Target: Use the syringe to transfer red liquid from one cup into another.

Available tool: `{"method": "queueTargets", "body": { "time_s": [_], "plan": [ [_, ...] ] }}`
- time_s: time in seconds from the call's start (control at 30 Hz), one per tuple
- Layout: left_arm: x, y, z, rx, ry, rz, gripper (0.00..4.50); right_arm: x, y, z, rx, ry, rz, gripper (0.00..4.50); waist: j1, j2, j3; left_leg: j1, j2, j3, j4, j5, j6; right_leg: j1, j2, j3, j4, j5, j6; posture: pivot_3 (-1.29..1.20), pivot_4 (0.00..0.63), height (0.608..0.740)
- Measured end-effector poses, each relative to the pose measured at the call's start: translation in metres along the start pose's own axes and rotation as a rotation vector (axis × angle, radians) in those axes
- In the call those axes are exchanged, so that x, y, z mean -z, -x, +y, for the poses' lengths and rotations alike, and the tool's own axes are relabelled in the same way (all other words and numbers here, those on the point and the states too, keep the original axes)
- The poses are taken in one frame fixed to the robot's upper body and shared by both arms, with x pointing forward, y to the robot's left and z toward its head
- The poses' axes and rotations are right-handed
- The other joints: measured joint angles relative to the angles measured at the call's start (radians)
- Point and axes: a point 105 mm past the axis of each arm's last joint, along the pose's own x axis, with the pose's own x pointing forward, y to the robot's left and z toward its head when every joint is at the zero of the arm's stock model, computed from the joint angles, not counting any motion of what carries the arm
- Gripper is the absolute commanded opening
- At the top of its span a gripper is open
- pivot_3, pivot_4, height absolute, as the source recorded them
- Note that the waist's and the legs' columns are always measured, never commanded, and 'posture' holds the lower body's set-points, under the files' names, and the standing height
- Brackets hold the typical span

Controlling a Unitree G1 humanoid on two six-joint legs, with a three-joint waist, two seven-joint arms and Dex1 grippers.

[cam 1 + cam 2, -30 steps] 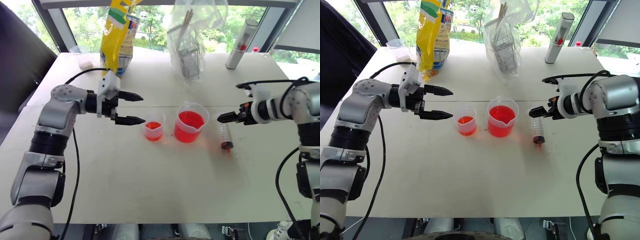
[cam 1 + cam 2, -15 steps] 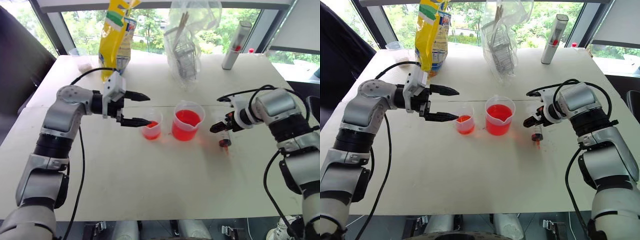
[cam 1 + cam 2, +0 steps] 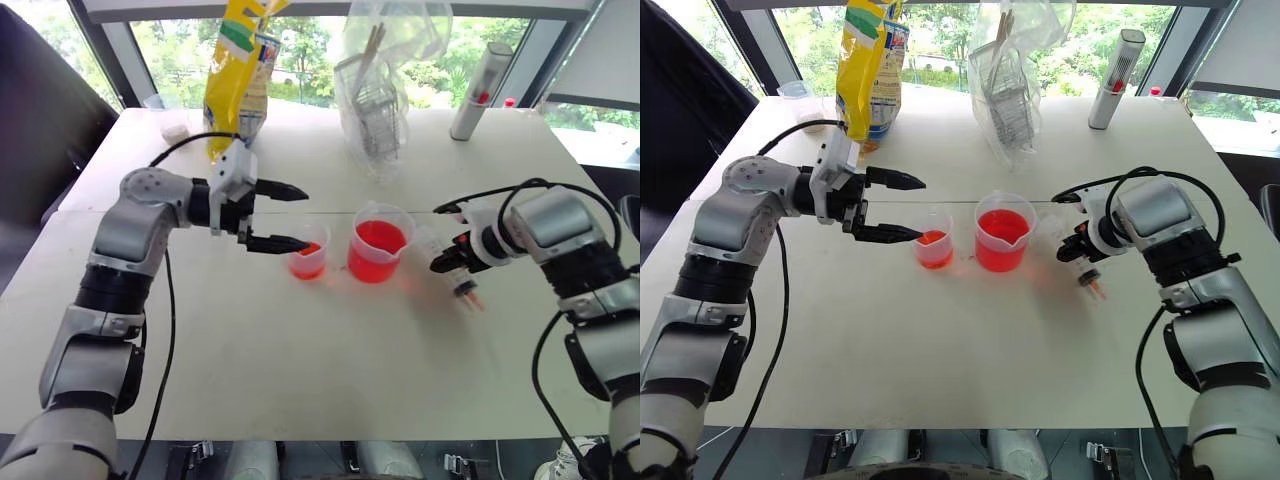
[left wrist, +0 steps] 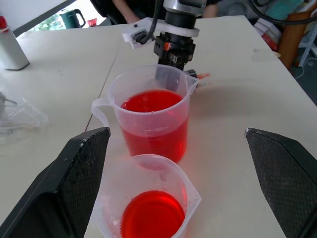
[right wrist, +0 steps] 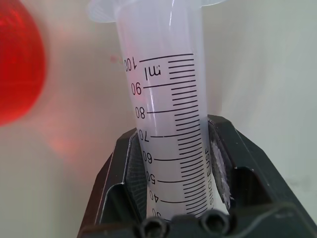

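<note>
white table (image 3: 300, 380), daylit windows (image 3: 310, 50), greenery outside

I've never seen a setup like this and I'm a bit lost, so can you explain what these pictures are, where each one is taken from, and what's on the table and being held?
This is a humanoid robot with two arms, each ending in a two-fingered black gripper. Two pictures come from cameras on its head, looking down over a white table. The other two come from cameras on its wrists, looking along each gripper's fingers.

On the table stand a small clear cup and a larger spouted beaker, both holding red liquid. Farther back are a yellow bag, a clear plastic bag with a wire basket, and a silver cylinder.

The left gripper is open beside the small cup, holding nothing. The right gripper is shut on a clear syringe with printed marks, near the beaker.
</note>
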Motion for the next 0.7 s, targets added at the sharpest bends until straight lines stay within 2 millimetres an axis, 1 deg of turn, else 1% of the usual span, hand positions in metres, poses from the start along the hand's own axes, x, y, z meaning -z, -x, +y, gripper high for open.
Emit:
{"method": "queueTargets", "body": {
  "time_s": [0.07, 0.1, 0.17, 0.23, 0.3, 0.37, 0.4, 0.43, 0.5, 0.53, 0.57, 0.63, 0.7],
  "plan": [
    [-0.006, 0.002, 0.007, -0.015, -0.005, -0.016, 4.50, -0.005, 0.022, -0.019, 0.133, 0.079, -0.117, 1.39, 0.001, 0.000, 0.000, 0.000, -0.001, 0.000, 0.000, 0.000, 0.000, 0.000, 0.000, -0.001, -0.001, 0.000, 0.000, 0.00, 0.150, 0.739],
    [-0.007, 0.003, 0.009, -0.022, -0.005, -0.019, 4.50, -0.011, 0.032, -0.023, 0.183, 0.112, -0.183, 1.39, 0.000, 0.000, 0.000, 0.000, -0.001, 0.000, 0.000, 0.000, 0.000, 0.000, 0.000, -0.001, -0.001, 0.000, 0.000, 0.00, 0.150, 0.739],
    [-0.010, 0.004, 0.013, -0.026, -0.004, -0.028, 4.50, -0.028, 0.050, -0.021, 0.230, 0.170, -0.354, 1.39, -0.009, 0.000, 0.000, 0.001, -0.001, 0.000, 0.000, 0.000, 0.000, 0.001, 0.001, -0.001, -0.001, 0.000, 0.000, 0.00, 0.150, 0.739],
    [-0.013, 0.003, 0.017, -0.023, -0.001, -0.037, 4.50, -0.050, 0.063, -0.005, 0.217, 0.198, -0.560, 1.39, -0.018, 0.000, 0.000, 0.002, 0.000, -0.001, 0.000, 0.000, 0.000, 0.001, 0.004, 0.000, 0.001, 0.000, 0.000, 0.00, 0.150, 0.739],
    [-0.021, 0.000, 0.022, -0.008, -0.005, -0.057, 4.50, -0.080, 0.089, 0.028, 0.115, 0.179, -0.879, 1.39, -0.025, 0.000, 0.000, 0.002, 0.000, -0.005, -0.001, 0.000, 0.000, 0.001, 0.007, 0.000, 0.002, 0.000, 0.000, 0.00, 0.150, 0.739],
    [-0.028, -0.001, 0.025, 0.006, -0.021, -0.070, 4.50, -0.095, 0.113, 0.053, 0.048, 0.172, -1.099, 1.39, -0.025, 0.000, 0.000, 0.002, 0.001, -0.006, 0.000, 0.000, 0.000, 0.002, 0.009, -0.001, 0.002, 0.001, -0.001, 0.00, 0.150, 0.739],
    [-0.029, -0.001, 0.026, 0.007, -0.023, -0.070, 4.50, -0.096, 0.118, 0.056, 0.043, 0.171, -1.134, 1.39, -0.025, 0.000, 0.000, 0.002, 0.001, -0.006, 0.000, 0.000, 0.000, 0.003, 0.009, -0.001, 0.002, 0.001, -0.001, 0.00, 0.150, 0.739],
    [-0.030, 0.000, 0.028, 0.012, -0.017, -0.071, 4.50, -0.097, 0.123, 0.059, 0.031, 0.143, -1.205, 1.39, -0.025, 0.000, 0.000, 0.002, 0.001, -0.006, 0.000, 0.000, 0.000, 0.003, 0.009, -0.001, 0.002, 0.001, -0.001, 0.00, 0.150, 0.739],
    [-0.031, 0.002, 0.030, 0.018, -0.007, -0.073, 4.50, -0.098, 0.126, 0.068, -0.016, 0.087, -1.301, 1.39, -0.024, 0.000, 0.000, 0.002, 0.001, -0.006, 0.000, 0.000, 0.000, 0.003, 0.008, -0.001, 0.002, 0.001, -0.001, 0.00, 0.150, 0.739],
    [-0.032, 0.002, 0.032, 0.021, -0.003, -0.074, 4.50, -0.098, 0.123, 0.076, -0.062, 0.053, -1.339, 1.39, -0.024, 0.000, 0.000, 0.002, 0.001, -0.006, 0.000, 0.000, 0.000, 0.003, 0.007, -0.001, 0.002, 0.001, -0.001, 0.00, 0.150, 0.739],
    [-0.034, 0.002, 0.033, 0.023, -0.005, -0.074, 4.50, -0.098, 0.121, 0.078, -0.077, 0.045, -1.345, 1.39, -0.024, 0.000, 0.000, 0.002, 0.000, -0.006, 0.001, 0.000, -0.001, 0.003, 0.006, -0.001, 0.001, 0.001, -0.001, 0.00, 0.150, 0.739],
    [-0.039, 0.003, 0.035, 0.031, -0.012, -0.079, 4.50, -0.095, 0.116, 0.086, -0.111, 0.030, -1.393, 1.39, -0.024, 0.000, 0.000, 0.002, -0.001, -0.005, 0.001, 0.000, -0.001, 0.003, 0.005, -0.001, 0.001, 0.001, -0.001, 0.00, 0.150, 0.739],
    [-0.046, 0.003, 0.037, 0.034, -0.023, -0.083, 4.50, -0.090, 0.103, 0.098, -0.160, 0.020, -1.409, 1.39, -0.024, 0.000, 0.000, 0.002, -0.001, -0.005, 0.001, 0.000, -0.001, 0.003, 0.004, -0.001, 0.001, 0.001, -0.001, 0.00, 0.150, 0.739]
  ]
}}
